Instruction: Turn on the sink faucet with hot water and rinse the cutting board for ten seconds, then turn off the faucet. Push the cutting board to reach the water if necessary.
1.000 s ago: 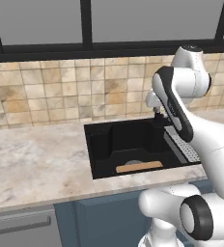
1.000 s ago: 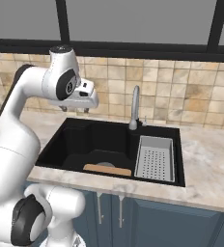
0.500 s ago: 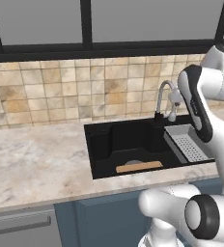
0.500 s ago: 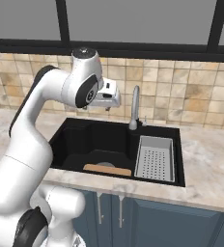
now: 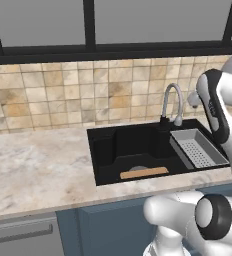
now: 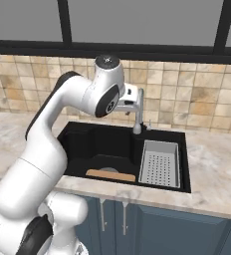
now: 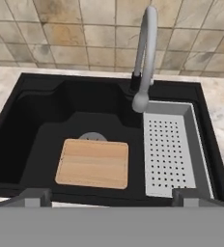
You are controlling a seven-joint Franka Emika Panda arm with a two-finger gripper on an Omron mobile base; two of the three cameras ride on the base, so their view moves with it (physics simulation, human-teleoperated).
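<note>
Hovering above the sink (image 7: 17, 103), our gripper (image 7: 109, 197) spread (empty); risk: faucet (image 7: 145, 58) stream missing the cutting board (image 7: 93, 163) near front edge.

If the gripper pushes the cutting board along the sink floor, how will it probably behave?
The cutting board looks like thin flat wood, so it is probably stiff and fairly light. It lies flat on the smooth black sink floor, so it should slide, not tip, though an off-centre push may turn it.
</note>
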